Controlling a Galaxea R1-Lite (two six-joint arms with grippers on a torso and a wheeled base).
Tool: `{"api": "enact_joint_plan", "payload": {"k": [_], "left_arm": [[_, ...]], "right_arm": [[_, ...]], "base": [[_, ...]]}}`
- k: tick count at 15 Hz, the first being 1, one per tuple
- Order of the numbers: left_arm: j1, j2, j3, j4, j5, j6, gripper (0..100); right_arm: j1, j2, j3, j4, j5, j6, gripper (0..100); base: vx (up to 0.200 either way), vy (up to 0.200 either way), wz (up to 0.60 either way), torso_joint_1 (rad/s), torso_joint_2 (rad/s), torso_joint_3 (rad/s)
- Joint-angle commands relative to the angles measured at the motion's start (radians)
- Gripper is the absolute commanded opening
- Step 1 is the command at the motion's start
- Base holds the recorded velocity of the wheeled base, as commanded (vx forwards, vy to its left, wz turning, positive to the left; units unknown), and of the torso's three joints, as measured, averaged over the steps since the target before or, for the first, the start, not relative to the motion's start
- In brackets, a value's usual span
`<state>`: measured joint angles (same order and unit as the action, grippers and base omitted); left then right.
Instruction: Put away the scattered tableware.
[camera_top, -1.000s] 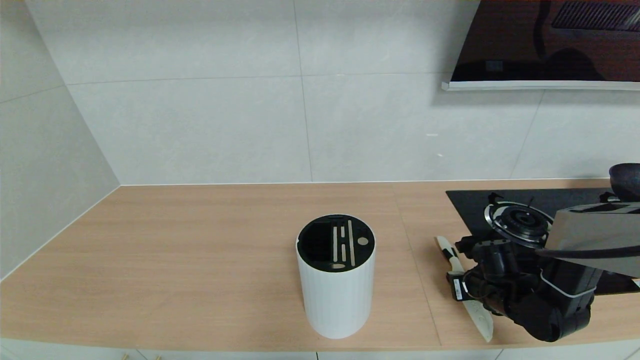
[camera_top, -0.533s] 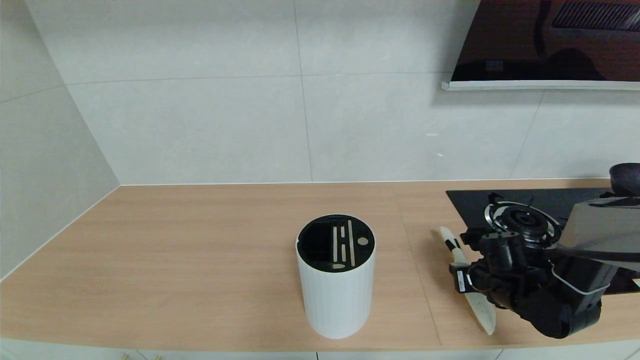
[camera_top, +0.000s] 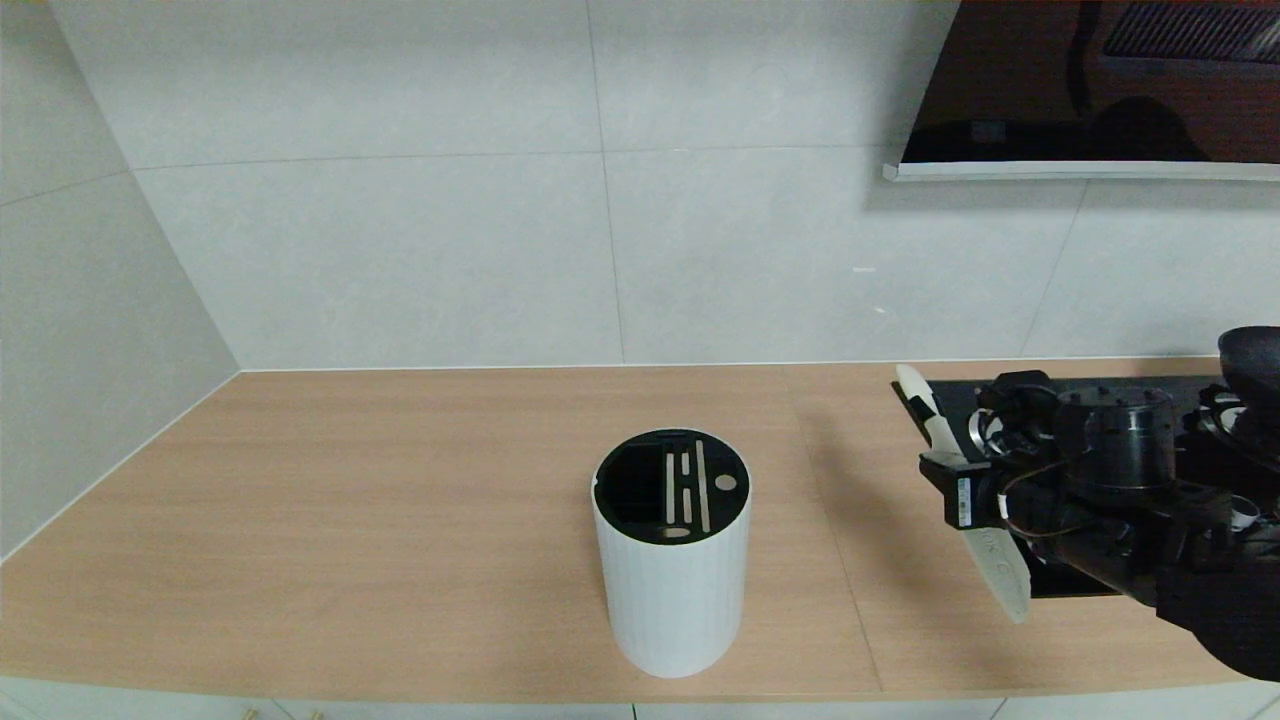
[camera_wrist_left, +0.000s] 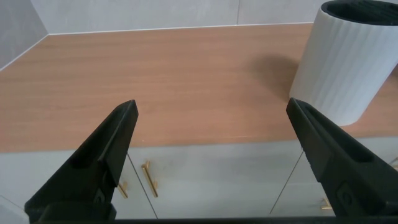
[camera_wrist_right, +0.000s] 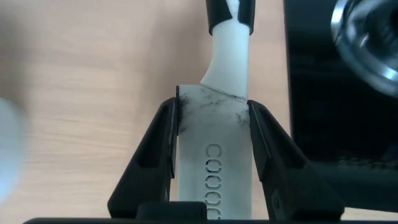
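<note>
At the right of the head view, the right gripper (camera_top: 965, 490) has its fingers (camera_wrist_right: 158, 155) clamped on the two edges of a white knife (camera_top: 1003, 572), gripping where the blade meets the handle. The knife slants, its black-and-white handle toward the upper part of the frame and its blade tip toward the lower right. It hangs over the seam where the wooden counter (camera_top: 400, 500) meets the black cooktop (camera_top: 960, 400), and its shadow falls on the wood to its left. In the right wrist view the cooktop's burner (camera_wrist_right: 373, 43) lies just beside the handle.

Centre frame in the head view, well apart from the knife, a white ribbed knife holder (camera_top: 672, 560) stands upright, its black top cut with slots.

In the left wrist view the left gripper (camera_wrist_left: 211, 109) has its fingers (camera_wrist_left: 106, 155) spread wide with nothing between them, off the counter's front edge, and the holder sits at the upper right.
</note>
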<state>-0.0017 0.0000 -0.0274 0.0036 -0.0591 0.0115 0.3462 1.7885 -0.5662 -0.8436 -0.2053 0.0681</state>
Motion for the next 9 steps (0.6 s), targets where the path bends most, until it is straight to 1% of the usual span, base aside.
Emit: {"api": "enact_joint_plan", "payload": {"k": [1,2,3,4,5,6,7,8,9], "left_arm": [[-0.001,0.014,-0.121,0.035,-0.084,-0.007,100],[-0.011,0.054,-0.178,0.079,-0.148,-0.013,100],[-0.018,0.103,-0.227,0.116,-0.197,-0.015,100],[-0.018,0.137,-0.249,0.124,-0.219,-0.015,100],[-0.021,0.222,-0.298,0.124,-0.261,-0.015,100],[-0.023,0.331,-0.362,0.122,-0.311,-0.015,100],[-0.024,0.443,-0.424,0.119,-0.363,-0.016,100],[-0.026,0.569,-0.496,0.102,-0.433,-0.016,100],[-0.027,0.696,-0.562,0.059,-0.492,-0.018,100]], "right_arm": [[0.054,-0.176,-0.015,0.058,0.004,-0.002,0],[0.063,-0.199,-0.064,0.101,0.007,-0.005,0],[0.085,-0.224,-0.139,0.17,0.007,-0.01,0],[0.103,-0.238,-0.196,0.224,0.009,-0.01,0],[0.148,-0.258,-0.311,0.342,0.011,-0.01,0],[0.195,-0.261,-0.394,0.419,0.012,-0.01,0],[0.232,-0.258,-0.446,0.459,0.012,-0.01,0],[0.274,-0.25,-0.478,0.471,0.014,-0.01,0],[0.301,-0.244,-0.486,0.466,0.014,-0.01,0]], "base": [[0.0,0.0,0.0,0.0,0.0,0.0],[0.0,0.0,0.0,0.0,0.0,0.0],[0.0,0.0,0.0,0.0,0.0,0.0],[0.0,0.0,0.0,0.0,0.0,0.0],[0.0,0.0,0.0,0.0,0.0,0.0],[0.0,0.0,0.0,0.0,0.0,0.0],[0.0,0.0,0.0,0.0,0.0,0.0],[0.0,0.0,0.0,0.0,0.0,0.0],[0.0,0.0,0.0,0.0,0.0,0.0]]}}
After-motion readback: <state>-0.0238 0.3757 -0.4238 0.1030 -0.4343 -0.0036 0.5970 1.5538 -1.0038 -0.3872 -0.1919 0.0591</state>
